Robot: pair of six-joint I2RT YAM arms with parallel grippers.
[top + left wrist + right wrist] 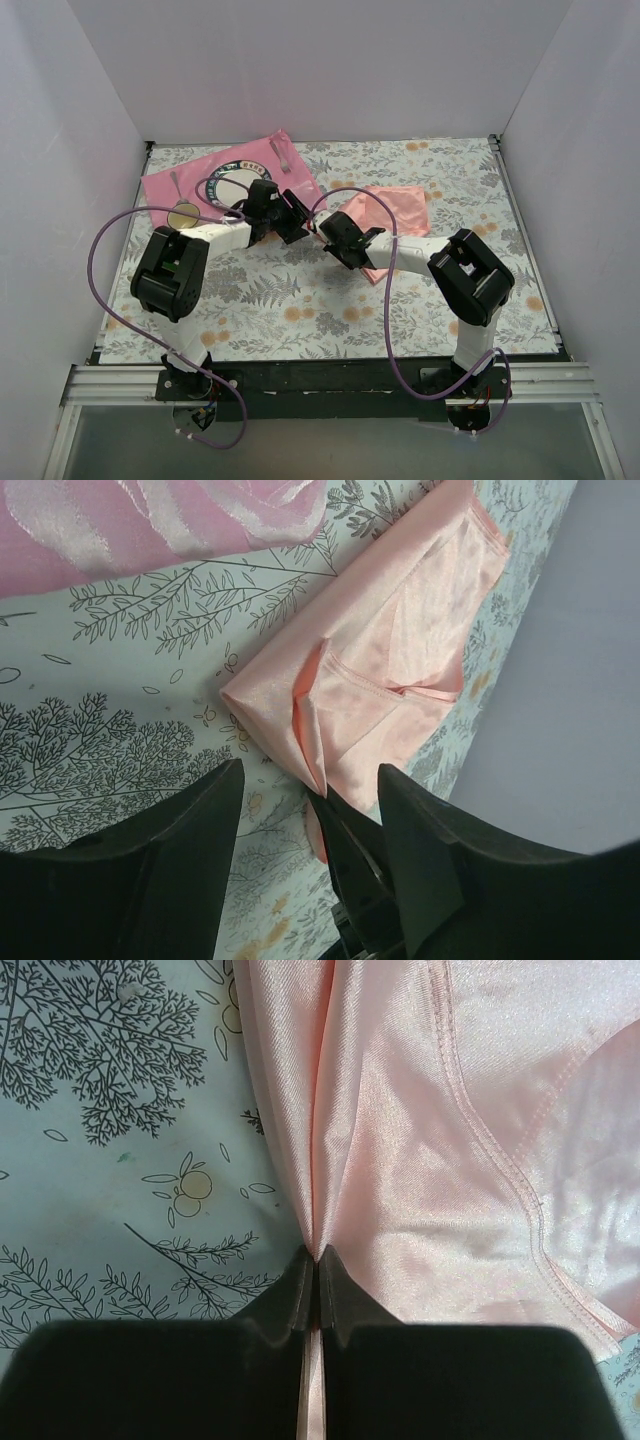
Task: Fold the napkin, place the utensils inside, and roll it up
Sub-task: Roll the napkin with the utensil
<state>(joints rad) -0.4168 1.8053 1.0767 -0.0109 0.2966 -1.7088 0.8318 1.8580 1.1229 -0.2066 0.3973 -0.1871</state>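
Observation:
The pale salmon-pink napkin (pixel 400 205) lies partly folded right of centre on the floral tablecloth. My right gripper (pixel 330 232) is shut on a pinched fold at its left edge, seen closely in the right wrist view (pixel 318 1260) against the shiny cloth (pixel 420 1160). My left gripper (pixel 300 215) is open and empty just left of that spot. In the left wrist view its gripper (pixel 310 772) straddles the napkin's near corner (pixel 400 630) and the right gripper's dark fingers (pixel 350 860). A silvery fork (pixel 184 212) and another utensil (pixel 281 155) lie on the mat.
A hot-pink mat (pixel 160 190) lies at the back left with a dark-rimmed plate (pixel 235 185) on it; the mat also shows in the left wrist view (pixel 100 530). White walls enclose the table on three sides. Purple cables loop over both arms.

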